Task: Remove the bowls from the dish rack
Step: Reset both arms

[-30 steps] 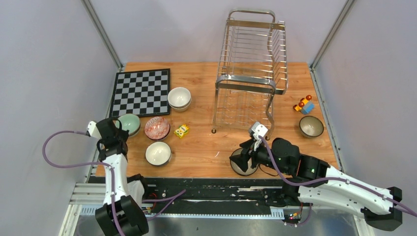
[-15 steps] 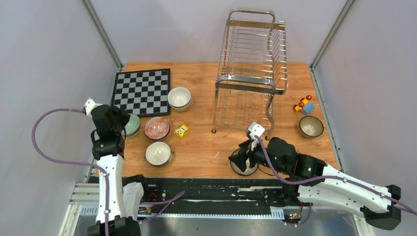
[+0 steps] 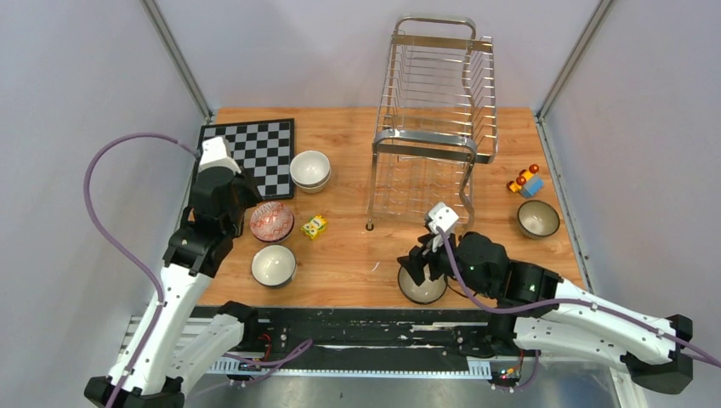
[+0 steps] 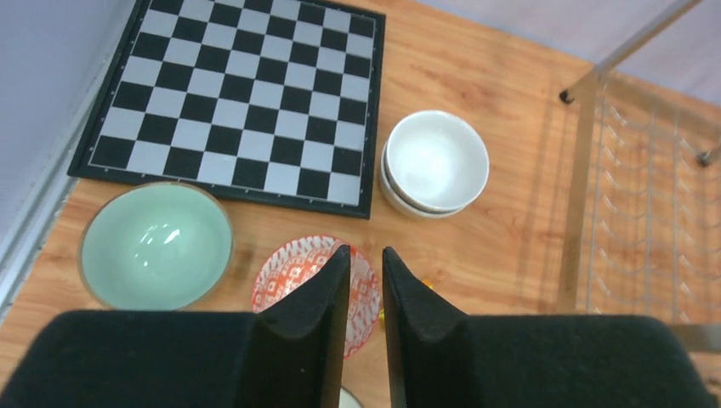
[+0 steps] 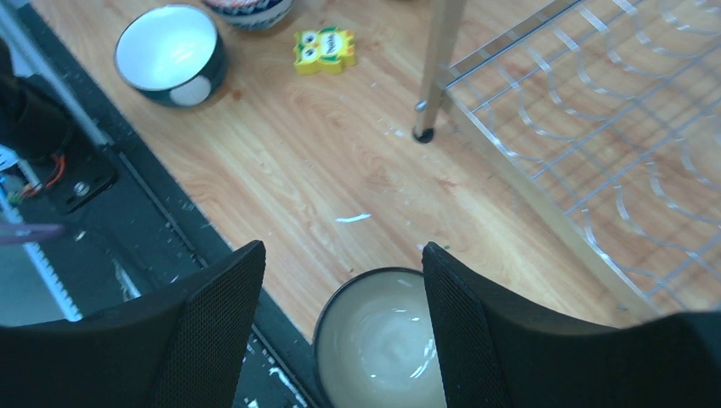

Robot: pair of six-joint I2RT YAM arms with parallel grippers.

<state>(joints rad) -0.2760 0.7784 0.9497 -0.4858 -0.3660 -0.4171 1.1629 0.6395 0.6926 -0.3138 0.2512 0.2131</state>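
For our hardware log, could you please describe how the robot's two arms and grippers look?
Both the left arm and right arm have white links with black joints, and a purple cable trails along each. The left gripper and right gripper have matte black, wedge-shaped fingers; the right's inner faces are finely textured.

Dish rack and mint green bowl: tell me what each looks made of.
Dish rack: apparently metal, thin wire on a tube frame; mirror-bright silver shine. Mint green bowl: likely glazed ceramic; glossy highlights inside, brownish rim.
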